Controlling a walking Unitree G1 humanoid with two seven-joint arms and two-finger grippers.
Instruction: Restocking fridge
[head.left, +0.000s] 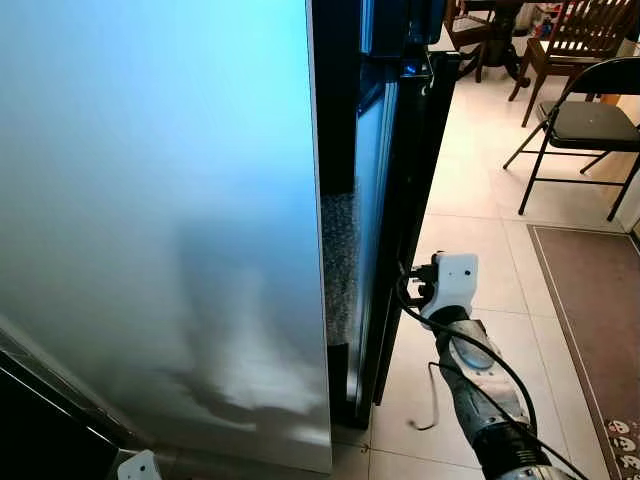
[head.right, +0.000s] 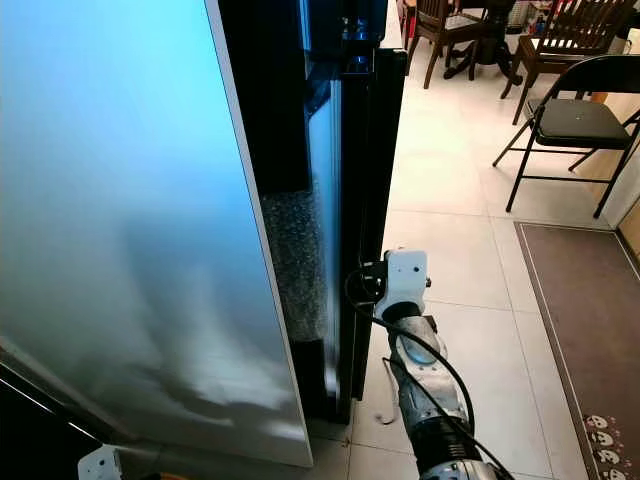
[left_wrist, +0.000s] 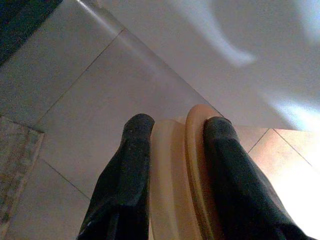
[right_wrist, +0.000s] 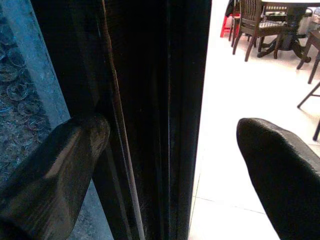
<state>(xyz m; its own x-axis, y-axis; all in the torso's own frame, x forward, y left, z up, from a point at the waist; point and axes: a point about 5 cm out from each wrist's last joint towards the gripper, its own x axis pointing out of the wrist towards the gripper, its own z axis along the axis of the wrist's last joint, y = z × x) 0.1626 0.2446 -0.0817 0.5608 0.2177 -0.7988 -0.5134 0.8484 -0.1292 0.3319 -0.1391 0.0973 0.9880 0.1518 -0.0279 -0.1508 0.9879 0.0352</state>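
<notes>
The fridge fills the left of the eye views: a wide silver door (head.left: 160, 220) swung toward me, and beside it a tall black door (head.left: 410, 180) seen edge-on. My right gripper (head.left: 408, 283) is open low at that black door's edge; in the right wrist view (right_wrist: 172, 135) one finger lies on each side of the edge. My left gripper (left_wrist: 177, 125) is shut on a cream-coloured round container (left_wrist: 172, 170), held low over the tiled floor. The left wrist mount (head.left: 140, 466) peeks in at the bottom.
A black folding chair (head.left: 585, 125) stands on the tiles to the right. Wooden dining chairs and a table (head.left: 570, 30) are farther back. A brown mat (head.left: 595, 300) lies along the right edge. Light tiled floor (head.left: 470, 200) stretches right of the fridge.
</notes>
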